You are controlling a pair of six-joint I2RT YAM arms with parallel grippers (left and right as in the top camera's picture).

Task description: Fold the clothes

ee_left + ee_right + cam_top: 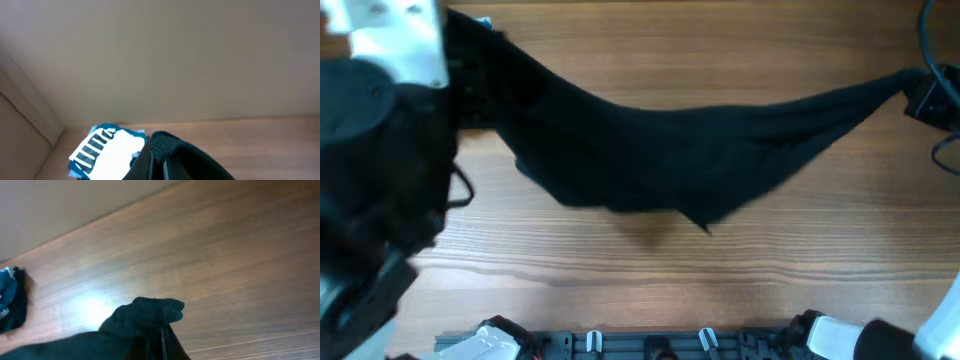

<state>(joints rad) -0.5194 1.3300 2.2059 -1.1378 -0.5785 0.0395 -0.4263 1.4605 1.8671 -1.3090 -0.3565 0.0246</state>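
The black shirt (pixel 670 150) hangs stretched across the far half of the wooden table (pixel 720 290), held up at both ends and sagging in the middle. Its lowest fold comes to a point toward the near side, a little right of centre. The right gripper (pixel 928 95) is at the far right, and the shirt narrows to a thin tail that runs straight into it. In the right wrist view the jaws are closed together with a wad of black cloth bunched over them, so the pincer is clamped on the shirt. The left gripper (pixel 158 160) is at the far left, under the bulk of the left arm, which fills that side of the overhead view out of focus. In its wrist view the jaws are likewise pressed shut, with black fabric gathered around them and spilling off to the right. Just left of that grip, on the table near the wall (pixel 175 60), lies a blue-and-white striped garment (pixel 102 150). The right wrist view catches a small dark and blue heap (pixel 10 300) at its left edge, well apart from the held cloth.
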